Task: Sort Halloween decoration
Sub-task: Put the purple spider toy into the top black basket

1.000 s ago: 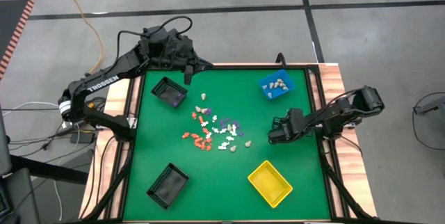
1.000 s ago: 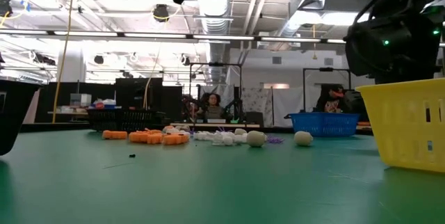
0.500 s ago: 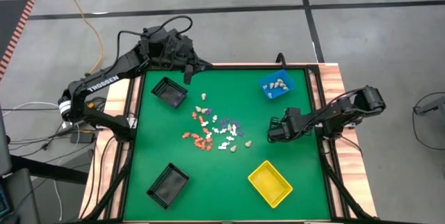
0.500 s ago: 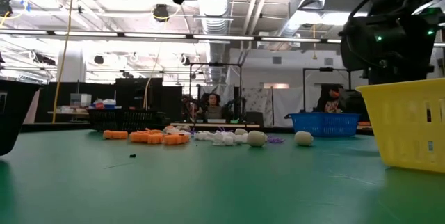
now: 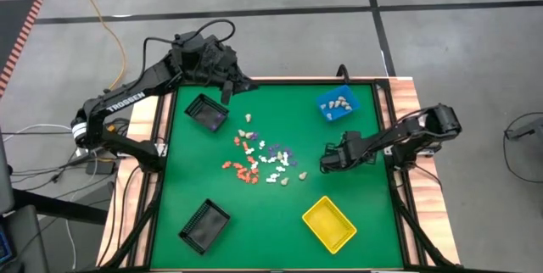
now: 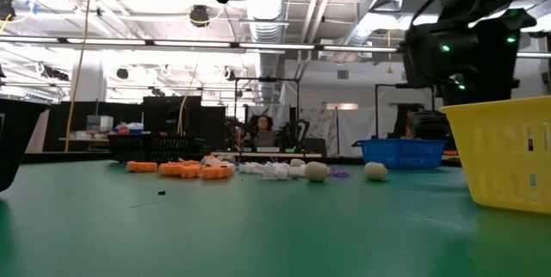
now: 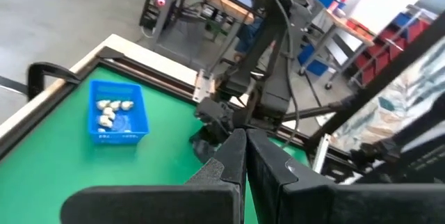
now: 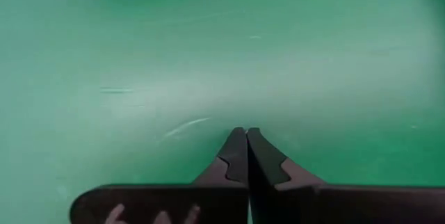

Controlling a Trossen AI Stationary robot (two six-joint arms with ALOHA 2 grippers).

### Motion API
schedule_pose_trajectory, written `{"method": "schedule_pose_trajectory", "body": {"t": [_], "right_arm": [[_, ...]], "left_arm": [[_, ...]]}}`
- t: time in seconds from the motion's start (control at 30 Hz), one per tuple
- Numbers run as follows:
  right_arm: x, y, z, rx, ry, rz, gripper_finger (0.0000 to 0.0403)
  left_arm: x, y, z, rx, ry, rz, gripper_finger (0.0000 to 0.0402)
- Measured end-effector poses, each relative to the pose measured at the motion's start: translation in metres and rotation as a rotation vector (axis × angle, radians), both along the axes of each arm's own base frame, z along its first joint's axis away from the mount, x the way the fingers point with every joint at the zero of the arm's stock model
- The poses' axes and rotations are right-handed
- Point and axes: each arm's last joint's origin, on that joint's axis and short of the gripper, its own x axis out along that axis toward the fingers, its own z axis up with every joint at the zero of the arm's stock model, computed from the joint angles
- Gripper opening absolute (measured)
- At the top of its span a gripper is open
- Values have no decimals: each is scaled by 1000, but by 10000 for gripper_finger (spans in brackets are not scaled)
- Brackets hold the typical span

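Right gripper (image 5: 325, 162), jaws pressed together, apparently empty, over bare green table (image 5: 356, 222) beside scattered Halloween decoration (image 5: 259, 158), left gripper (image 5: 227, 93) likewise closed near black bin (image 5: 206, 112).

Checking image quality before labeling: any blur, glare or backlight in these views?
Right wrist view: green table smeared, pale sheen across it, only the shut right gripper sharp. Low view: bright ceiling lights, right arm dark in silhouette, yellow bin cropped. High view: even, decorations tiny.
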Motion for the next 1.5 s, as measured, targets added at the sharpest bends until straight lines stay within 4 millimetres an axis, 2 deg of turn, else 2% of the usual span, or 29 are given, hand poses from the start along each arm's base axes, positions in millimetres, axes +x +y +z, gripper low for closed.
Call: {"method": "schedule_pose_trajectory", "body": {"t": [0.17, 0.4, 0.5, 0.67, 0.77, 0.9, 1.2, 1.33, 1.5], "right_arm": [[21, -4, 16, -33, -76, 67, 15], [55, -29, 40, -102, -196, 225, 15], [72, -44, 52, -158, -296, 298, 15], [98, -74, 76, -295, -465, 399, 15], [115, -92, 85, -324, -486, 462, 15], [152, -113, 93, -331, -483, 570, 15], [253, -147, 105, -355, -568, 831, 15], [288, -162, 110, -368, -640, 910, 15], [324, -173, 108, -371, -709, 982, 15]], "left_arm": [[-4, -3, 4, -6, -13, 0, 0], [-15, -5, 9, 15, -11, 9, 0], [-29, -5, 14, 37, -5, 61, 0], [-64, -11, 30, 124, -15, 204, 0], [-85, -20, 40, 185, -35, 289, 0], [-106, -33, 49, 231, -63, 346, 0], [-147, -61, 58, 266, -80, 432, 0], [-161, -70, 59, 290, -73, 480, 0], [-173, -79, 59, 298, -76, 506, 0]]}}
